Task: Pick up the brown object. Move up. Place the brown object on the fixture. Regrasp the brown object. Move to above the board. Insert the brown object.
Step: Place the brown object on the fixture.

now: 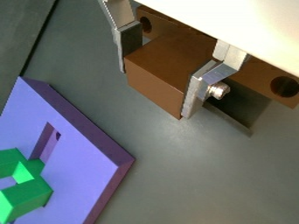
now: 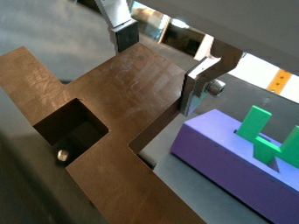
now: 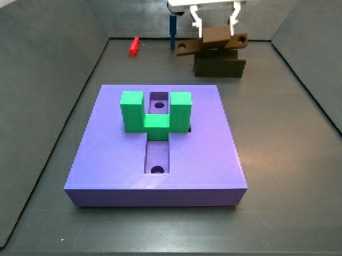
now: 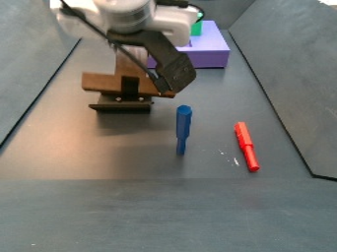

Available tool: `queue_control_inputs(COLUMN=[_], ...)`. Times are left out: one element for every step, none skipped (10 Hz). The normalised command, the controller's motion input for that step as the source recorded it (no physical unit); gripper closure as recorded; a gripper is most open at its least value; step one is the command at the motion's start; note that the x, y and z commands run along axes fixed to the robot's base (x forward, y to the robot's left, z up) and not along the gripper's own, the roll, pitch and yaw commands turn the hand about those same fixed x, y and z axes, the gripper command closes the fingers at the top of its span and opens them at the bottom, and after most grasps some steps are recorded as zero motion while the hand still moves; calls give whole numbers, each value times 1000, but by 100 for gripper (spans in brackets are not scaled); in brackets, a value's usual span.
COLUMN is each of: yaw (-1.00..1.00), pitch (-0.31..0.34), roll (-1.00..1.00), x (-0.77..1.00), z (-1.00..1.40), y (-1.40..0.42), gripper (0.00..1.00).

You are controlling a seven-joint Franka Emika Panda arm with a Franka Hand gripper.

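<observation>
The brown object (image 1: 158, 74) is a mid-brown block with a round hole near its end. My gripper (image 1: 158, 83) is shut on it, with a silver finger pressed against each side. It also shows between the fingers in a wrist view (image 2: 128, 83). In both side views the gripper (image 3: 215, 28) (image 4: 132, 77) holds the brown object (image 3: 214, 42) (image 4: 108, 83) right on top of the dark fixture (image 3: 221, 68) (image 4: 125, 104). The fixture (image 1: 251, 103) lies just under the block. The purple board (image 3: 201, 140) (image 1: 82, 149) with its green block (image 3: 154, 110) lies apart from the fixture.
A blue peg (image 4: 183, 128) stands upright on the floor near the fixture. A red peg (image 4: 245, 146) (image 3: 135, 45) lies beside it. Dark walls edge the floor. The board (image 2: 222, 149) with the green block (image 2: 268, 136) is close beside the gripper.
</observation>
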Motion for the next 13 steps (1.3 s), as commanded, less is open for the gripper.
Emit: queue_control_inputs(yaw=[-100,-114,-114,-177,-257,-200,-203,-177,-83,-46,0,0,-40], pitch=[774,703,497,0,-257,-503,-603,-563,-326,-37,0,0,31], roll=[0,-69,-203,-346,-483,-383,-303,-126,-149,-31,0,117,309], x=[726,571,646,671,560,374,286,166,0,0,-14,0,0], z=[-271,-271,-211,0,0,-111,-174,-263,-269,-174,-17,-74,-254], y=[194,194,117,-6,-34,0,0,0,94,9,29,63,77], gripper=[100,100,100,100,100,100,100,100,100,100,100,100,100])
